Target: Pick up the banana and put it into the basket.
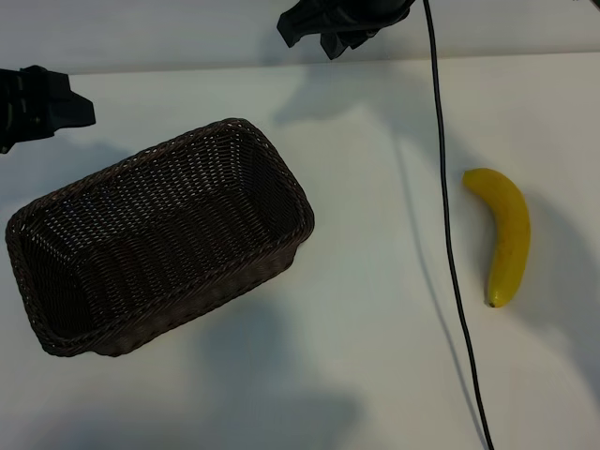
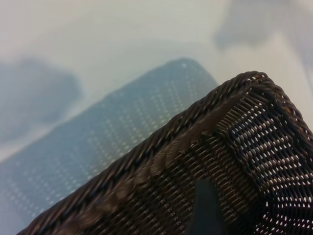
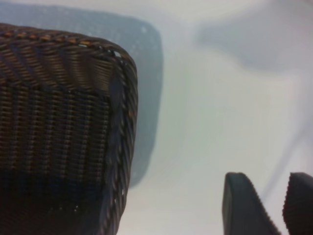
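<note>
While the banana lies untouched near the right edge of the white table, its long axis is seen running roughly from the far edge toward the near edge, with a slight curve bulging toward the right edge. Its blunt stem end points to the far side, and its tapered tip points to the near side.

A dark brown woven wicker basket is set on the left half of the table, turned at an angle, well apart from the banana. Nothing is seen inside it. A thin black cable hangs above the table from far to near, passing between basket and banana and seen just beside the banana without touching it.

At the far edge, near the middle, the right gripper is held above the table; in its wrist view two dark ribbed fingertips are shown a small way apart, with nothing between them. At the far left edge, the left gripper hangs beside the basket's far corner; its fingers cannot be made out, but it is taken to be spread wide and empty.

Neither gripper is in contact with the fruit. The right gripper is judged the nearer of the two, since the basket stands between the left gripper and the banana. From the right gripper, the banana lies toward the right edge and toward the near edge. A grasp is judged best made across the banana's short width, near its middle, with the cable avoided.
</note>
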